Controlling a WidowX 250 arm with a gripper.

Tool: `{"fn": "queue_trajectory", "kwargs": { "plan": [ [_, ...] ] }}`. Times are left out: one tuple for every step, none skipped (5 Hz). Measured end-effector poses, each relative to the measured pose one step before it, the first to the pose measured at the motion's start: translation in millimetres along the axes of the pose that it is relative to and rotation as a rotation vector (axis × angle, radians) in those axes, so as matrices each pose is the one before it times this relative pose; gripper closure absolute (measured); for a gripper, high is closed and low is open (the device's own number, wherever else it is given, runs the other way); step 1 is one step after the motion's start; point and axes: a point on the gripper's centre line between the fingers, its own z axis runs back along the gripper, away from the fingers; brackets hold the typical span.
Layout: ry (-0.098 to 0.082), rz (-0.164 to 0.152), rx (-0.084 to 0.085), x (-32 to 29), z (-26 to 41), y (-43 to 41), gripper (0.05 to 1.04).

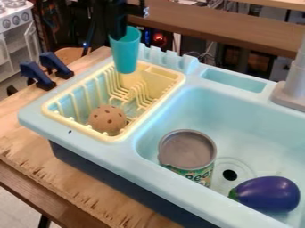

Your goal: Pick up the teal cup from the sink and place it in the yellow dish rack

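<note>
Teal cup (126, 55) roughly upright, up over far edge of yellow dish rack (74, 127), gripper (121, 34) pinched on its rim. Brown spotted ball (107, 119) sits in rack, right by its near corner. Rack's set in left end of light blue toy sink (128, 153). Over in basin: tin can (187, 151) upright by near left corner, purple toy eggplant (266, 194) lying toward near edge, drain hole (230, 175) between them. Couple of dark blue clamps (38, 75) on wooden table (35, 147), past sink's left edge.
</note>
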Motion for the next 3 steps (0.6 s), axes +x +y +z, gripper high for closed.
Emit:
{"fn": "queue_trajectory", "kwargs": {
  "plan": [
    [-0.0064,0.0371,0.0006,-0.38,0.84,12.68,0.985],
    [0.0166,0.0325,0.0007,0.06,-8.71,12.4,0.985],
    [0.0458,-0.0036,-0.0167,2.6,-17.84,0.64,0.985]
  ]
}}
